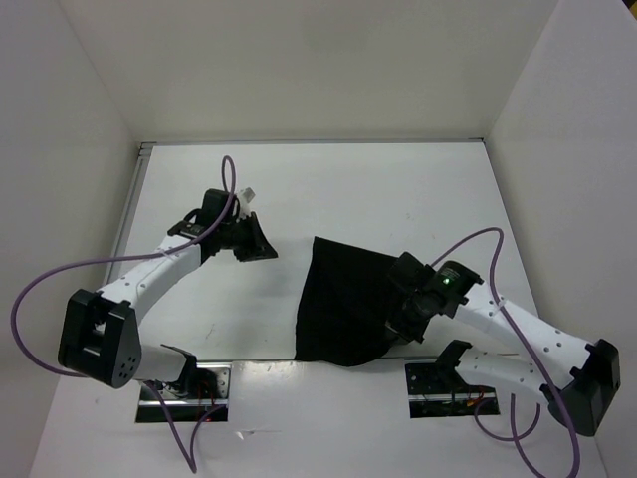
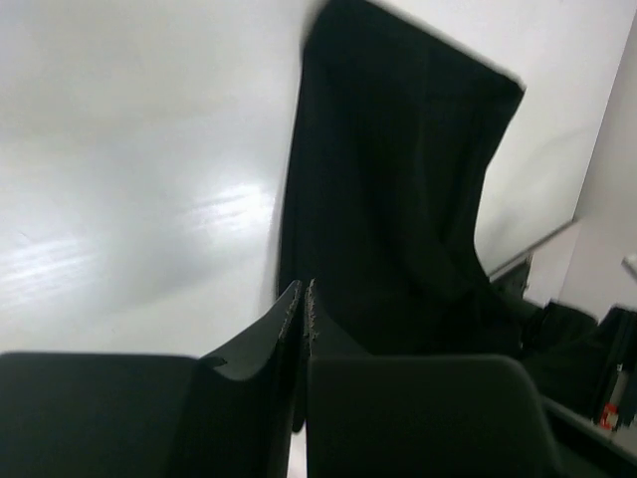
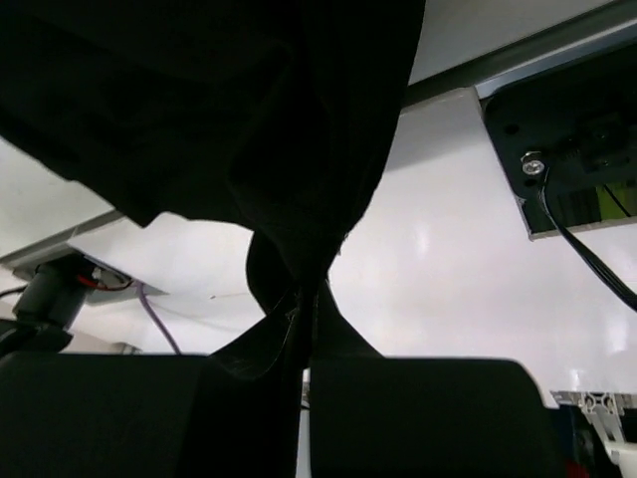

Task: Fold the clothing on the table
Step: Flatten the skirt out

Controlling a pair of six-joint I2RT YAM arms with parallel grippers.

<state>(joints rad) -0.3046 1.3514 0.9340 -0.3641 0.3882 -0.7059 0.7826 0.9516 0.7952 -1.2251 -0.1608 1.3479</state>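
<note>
Clothing (image 1: 343,304) is hanging from the right pincer (image 3: 307,289), clamped on its edge, probably for folding over. Left pincer (image 2: 304,291) is hovering apart, closed, empty.

PLACE: robotics lab test cell | SURFACE: flat matte white tabletop (image 1: 328,189), thin metal edge rail (image 1: 125,214) at left | ENCLOSURE: plain white walls (image 1: 299,60) far, left, right | RIG: two white-and-black robot arms (image 1: 154,271) bolted at near edge | WIRING: loose purple cables (image 1: 22,304), exposed base electronics (image 1: 446,396)
</note>
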